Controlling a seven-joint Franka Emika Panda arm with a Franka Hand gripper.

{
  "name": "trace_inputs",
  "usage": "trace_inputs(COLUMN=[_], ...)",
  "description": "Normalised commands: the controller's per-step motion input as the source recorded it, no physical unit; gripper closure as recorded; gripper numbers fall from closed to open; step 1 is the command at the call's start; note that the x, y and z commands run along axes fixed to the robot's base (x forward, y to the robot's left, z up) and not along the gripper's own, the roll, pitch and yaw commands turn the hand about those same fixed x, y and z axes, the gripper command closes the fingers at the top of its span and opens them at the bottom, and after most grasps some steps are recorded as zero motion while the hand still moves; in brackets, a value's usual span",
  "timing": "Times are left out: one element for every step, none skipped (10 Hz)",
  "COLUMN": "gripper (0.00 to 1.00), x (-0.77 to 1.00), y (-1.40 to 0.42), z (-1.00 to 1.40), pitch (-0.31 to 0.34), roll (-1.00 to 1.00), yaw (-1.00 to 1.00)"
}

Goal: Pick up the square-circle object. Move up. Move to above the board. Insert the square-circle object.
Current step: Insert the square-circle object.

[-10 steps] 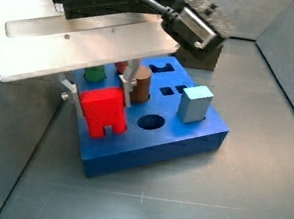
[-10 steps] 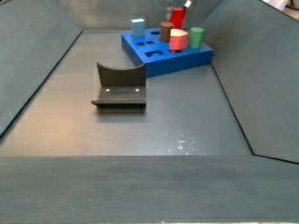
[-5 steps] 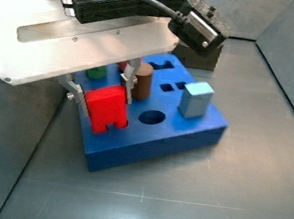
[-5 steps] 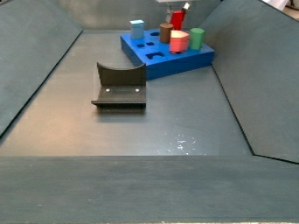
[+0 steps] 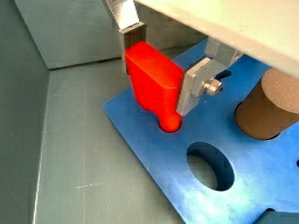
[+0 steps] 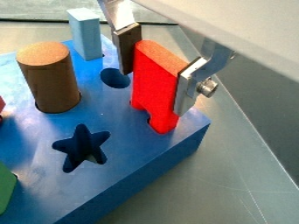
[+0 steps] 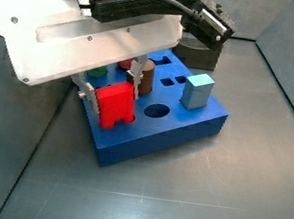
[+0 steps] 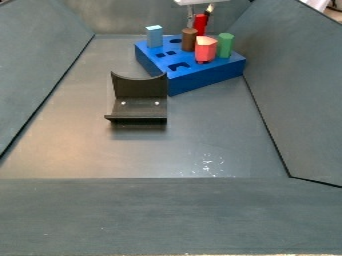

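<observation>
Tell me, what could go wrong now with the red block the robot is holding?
The gripper holds the square-circle object at the very corner of the board. If a leg misses its hole, the block could jam or tip. It also stands close to the brown cylinder, so a sideways slip might bump that. Letting go too early could leave it leaning.

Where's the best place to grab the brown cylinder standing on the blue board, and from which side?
Take the brown cylinder by its upper half, from straight above, jaws across its round sides. It stands upright in the board, so only the top part is free. The tool is beside it, around the square-circle object.
</observation>
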Motion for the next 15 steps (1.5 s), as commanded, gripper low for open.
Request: trace_inputs(gripper=[1.00, 1.00, 1.00, 1.00, 1.00, 1.00, 1.00, 1.00, 1.00, 1.00, 1.00, 1.00, 1.00, 1.00, 1.00], x=[0.28, 0.17, 0.23, 0.29, 0.32, 0.31, 0.18, 0.03, -0.08, 0.00, 0.03, 0.00, 0.00, -0.03, 0.00], y=[0.00, 0.00, 0.00, 0.00, 0.00, 0.00, 0.02, 0.12, 0.23, 0.07, 0.00, 0.21, 0.20, 0.19, 0.00], z=[-0.56, -0.95, -0.88, -0.81, -0.79, -0.73, -0.74, -0.67, -0.63, -0.45, -0.05, -0.84, -1.00, -1.00, -0.16], pitch=[0.000, -0.043, -0.046, -0.080, -0.087, -0.096, -0.086, -0.107, -0.160, -0.354, 0.000, -0.024, -0.017, -0.020, 0.000], roll=[0.02, 0.17, 0.22, 0.21, 0.21, 0.24, 0.28, 0.31, 0.32, 0.10, 0.00, 0.00, 0.00, 0.00, 0.00], yaw=[-0.06, -0.20, -0.26, -0.25, -0.26, -0.22, -0.17, -0.02, 0.10, 0.17, 0.00, 0.22, 0.51, 0.55, 0.20])
